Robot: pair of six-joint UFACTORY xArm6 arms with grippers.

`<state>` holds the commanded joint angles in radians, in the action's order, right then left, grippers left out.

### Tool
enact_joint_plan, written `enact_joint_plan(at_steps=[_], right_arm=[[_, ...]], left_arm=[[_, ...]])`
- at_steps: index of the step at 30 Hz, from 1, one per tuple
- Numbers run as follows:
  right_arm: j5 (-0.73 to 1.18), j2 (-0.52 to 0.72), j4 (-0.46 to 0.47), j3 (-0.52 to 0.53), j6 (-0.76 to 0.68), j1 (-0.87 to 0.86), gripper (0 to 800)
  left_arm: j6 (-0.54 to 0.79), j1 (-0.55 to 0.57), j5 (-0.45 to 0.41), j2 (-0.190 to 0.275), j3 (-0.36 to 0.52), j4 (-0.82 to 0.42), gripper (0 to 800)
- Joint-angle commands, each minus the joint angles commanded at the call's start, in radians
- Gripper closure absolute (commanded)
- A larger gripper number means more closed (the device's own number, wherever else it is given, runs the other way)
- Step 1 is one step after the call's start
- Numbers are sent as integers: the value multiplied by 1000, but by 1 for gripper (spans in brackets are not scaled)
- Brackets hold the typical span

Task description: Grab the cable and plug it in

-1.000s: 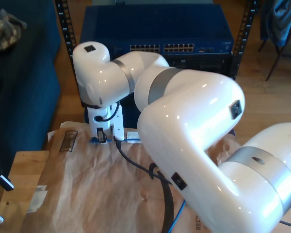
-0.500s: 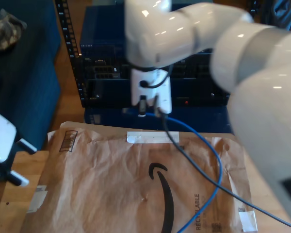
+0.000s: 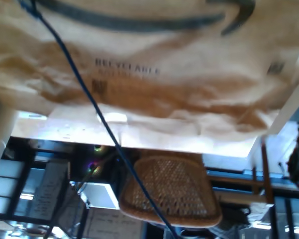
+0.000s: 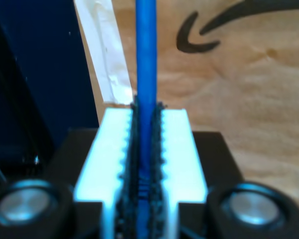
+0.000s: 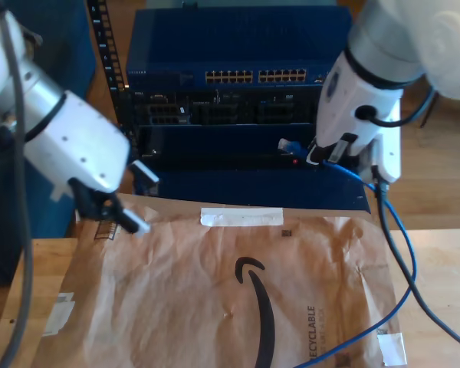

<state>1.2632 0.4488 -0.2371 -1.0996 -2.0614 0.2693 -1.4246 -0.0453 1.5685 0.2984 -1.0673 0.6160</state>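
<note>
1. Second gripper, jaws clamped on the cable, hangs at the exterior view's right.
2. Plug points toward the rack, close before its face.
3. First gripper is open and empty.

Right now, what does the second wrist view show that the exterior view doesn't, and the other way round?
Second wrist view: the ridged pads of my second gripper pinching the cable between them, close up. Exterior view: the rack switch with its rows of ports, and the cable's plug end held near it. Both: the blue cable, the brown paper mailer with its black arrow, and the white tape strip.
</note>
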Motion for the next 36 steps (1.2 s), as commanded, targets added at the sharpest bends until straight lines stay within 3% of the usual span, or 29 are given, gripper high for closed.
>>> enact_joint_plan(at_steps=[7, 15, 27, 36], right_arm=[[57, 35, -155, 0, 84, -121, 796], [80, 57, -264, 5, 110, -129, 796], [75, 94, -276, 15, 133, -129, 796], [72, 91, -281, -3, 132, -123, 796]], left_arm=[[-14, 83, 2, -74, -104, 120, 0], [-17, 106, 41, -91, -212, 224, 0], [-133, 109, 75, -97, -227, 376, 0], [-123, 107, 75, -104, -222, 377, 0]])
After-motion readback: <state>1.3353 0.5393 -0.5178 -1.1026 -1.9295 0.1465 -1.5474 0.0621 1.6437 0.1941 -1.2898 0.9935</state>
